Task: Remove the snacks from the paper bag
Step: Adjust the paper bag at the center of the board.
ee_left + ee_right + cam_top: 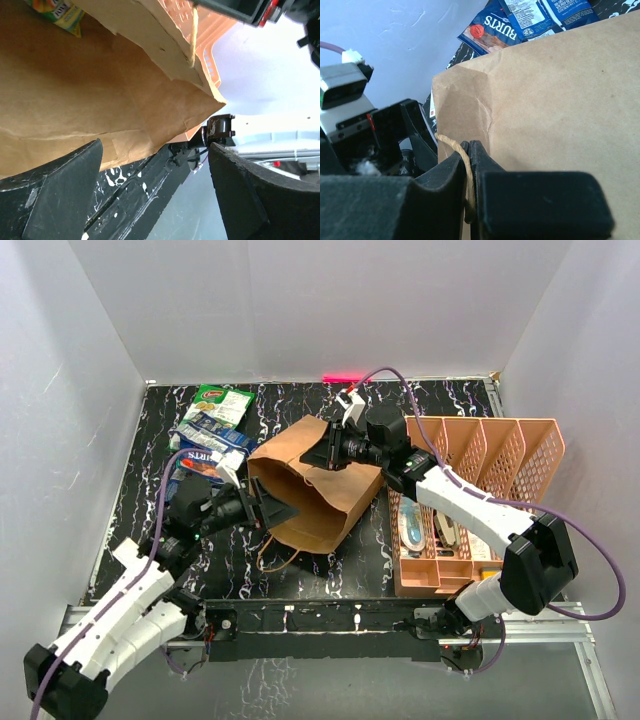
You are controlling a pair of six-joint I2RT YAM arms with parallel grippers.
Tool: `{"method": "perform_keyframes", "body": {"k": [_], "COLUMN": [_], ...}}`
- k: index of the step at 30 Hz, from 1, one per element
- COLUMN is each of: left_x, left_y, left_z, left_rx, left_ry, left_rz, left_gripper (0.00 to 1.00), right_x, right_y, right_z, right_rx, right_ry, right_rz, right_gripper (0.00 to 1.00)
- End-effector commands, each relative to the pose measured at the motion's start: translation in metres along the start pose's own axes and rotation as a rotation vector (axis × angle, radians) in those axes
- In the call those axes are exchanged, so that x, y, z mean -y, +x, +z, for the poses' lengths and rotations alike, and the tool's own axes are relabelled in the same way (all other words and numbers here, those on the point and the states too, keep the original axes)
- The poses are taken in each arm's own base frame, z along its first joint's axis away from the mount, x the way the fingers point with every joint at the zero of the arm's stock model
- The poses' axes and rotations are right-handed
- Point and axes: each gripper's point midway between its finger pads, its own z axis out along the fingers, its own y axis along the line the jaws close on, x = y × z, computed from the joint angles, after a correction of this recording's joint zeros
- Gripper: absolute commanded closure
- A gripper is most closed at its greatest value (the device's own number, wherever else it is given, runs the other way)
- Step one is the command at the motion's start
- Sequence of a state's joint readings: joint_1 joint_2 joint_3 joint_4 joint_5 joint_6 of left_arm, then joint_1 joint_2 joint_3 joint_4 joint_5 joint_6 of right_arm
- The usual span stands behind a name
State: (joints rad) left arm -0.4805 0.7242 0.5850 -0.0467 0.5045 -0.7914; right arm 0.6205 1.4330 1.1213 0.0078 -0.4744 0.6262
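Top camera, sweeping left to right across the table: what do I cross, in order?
snack packets → paper bag → pink organiser

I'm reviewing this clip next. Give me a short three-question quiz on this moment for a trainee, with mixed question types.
1. True or false: the right gripper is shut on the paper bag's twine handle.
2. The left gripper is: A) shut on a packet; B) open at the bag's mouth; C) out of view.
3. In the left wrist view, what colour is the packet showing inside the bag?

Key: 1 true; 2 B; 3 yellow-green.
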Motion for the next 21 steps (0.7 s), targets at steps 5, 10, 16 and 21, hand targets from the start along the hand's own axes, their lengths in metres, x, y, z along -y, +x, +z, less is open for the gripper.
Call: {"method": "perform_keyframes", "body": {"k": [5, 10, 16, 21], "left_x": [-0.004, -0.015, -0.035, -0.043], "left_y": [0.015, 0.02, 0.032, 0.038], "left_z": [0.039, 0.052, 0.057, 0.046], "left_rx": [0.082, 0.135, 0.182, 0.174], "left_ry": [-0.038, -0.062, -0.07, -0.095], "left_rz": [0.216, 0.273, 0.254, 0.242], "left_gripper": [0.16, 0.16, 0.18, 0.19], "right_x": [-0.041, -0.053, -0.064, -0.074], "right_y": [-0.042, -0.045, -0.011, 0.034], "right_z": [-0.015, -0.016, -0.006, 0.014], "right_rx": [0.094, 0.071, -0.018, -0.094], "right_ry": [-0.087, -0.137, -0.227, -0.296], "right_rz": [-0.078, -0.135, -0.101, -0.018], "right_gripper": [0.92, 0.92, 0.92, 0.92]}}
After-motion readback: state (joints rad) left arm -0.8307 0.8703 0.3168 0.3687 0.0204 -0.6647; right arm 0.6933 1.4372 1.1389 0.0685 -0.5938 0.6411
